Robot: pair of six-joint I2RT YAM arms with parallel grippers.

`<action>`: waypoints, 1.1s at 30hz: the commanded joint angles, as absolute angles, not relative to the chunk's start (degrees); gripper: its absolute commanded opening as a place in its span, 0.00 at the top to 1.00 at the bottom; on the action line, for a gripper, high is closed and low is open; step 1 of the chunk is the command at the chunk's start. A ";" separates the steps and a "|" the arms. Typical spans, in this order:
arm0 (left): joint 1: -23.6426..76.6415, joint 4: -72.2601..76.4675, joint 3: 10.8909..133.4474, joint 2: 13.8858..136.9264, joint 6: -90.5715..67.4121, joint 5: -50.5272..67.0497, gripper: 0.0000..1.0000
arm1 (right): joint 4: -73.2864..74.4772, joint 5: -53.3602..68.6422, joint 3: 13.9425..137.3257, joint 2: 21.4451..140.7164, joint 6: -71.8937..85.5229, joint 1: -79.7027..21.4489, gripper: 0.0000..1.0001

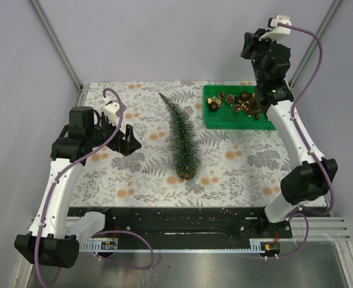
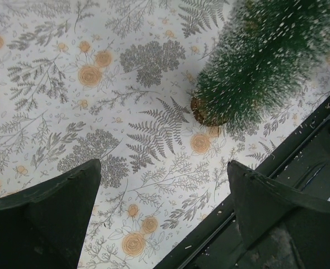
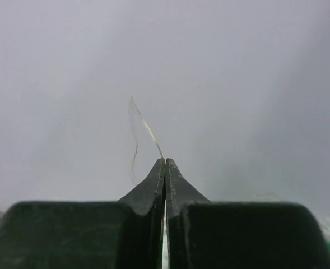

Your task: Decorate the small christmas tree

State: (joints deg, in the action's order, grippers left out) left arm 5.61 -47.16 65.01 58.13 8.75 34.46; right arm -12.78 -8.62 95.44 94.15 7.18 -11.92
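The small christmas tree [image 1: 181, 141] stands mid-table on its wood disc base, dark green with frosty tips. It also shows in the left wrist view [image 2: 265, 61], at upper right. My left gripper [image 1: 128, 141] is open and empty, hovering left of the tree; its fingers [image 2: 47, 218] frame bare tablecloth. My right gripper [image 1: 246, 48] is raised high above the green tray [image 1: 209, 117]. Its jaws [image 3: 165, 162] are shut on a thin pale thread loop [image 3: 135, 134] that sticks out past the tips. Whatever hangs from the thread is hidden.
The green tray at the back right holds several brown and gold ornaments [image 1: 239, 102]. A floral cloth [image 1: 140, 174] covers the table. A black rail [image 1: 182, 219] runs along the near edge. Grey walls enclose the table.
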 commanded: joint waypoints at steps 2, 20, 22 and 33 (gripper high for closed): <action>5.62 -47.37 71.01 55.99 8.88 37.88 0.01 | -5.56 1.48 103.70 89.04 7.12 -14.15 1.00; 6.68 -44.74 86.30 57.83 5.72 54.75 0.01 | -2.03 12.48 92.03 68.83 14.23 -18.54 1.00; 7.03 -44.74 87.62 58.27 4.05 56.59 0.01 | -1.41 12.83 90.27 66.63 15.11 -18.54 1.00; 12.38 -44.21 104.23 63.72 -6.77 63.64 0.01 | 16.85 -3.93 86.57 60.56 13.98 -18.54 1.00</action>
State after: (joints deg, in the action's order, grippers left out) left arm 10.31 -46.37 99.83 62.46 -3.57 60.51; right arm 8.14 4.89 87.05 61.28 14.41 -18.17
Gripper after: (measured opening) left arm 0.988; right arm 0.017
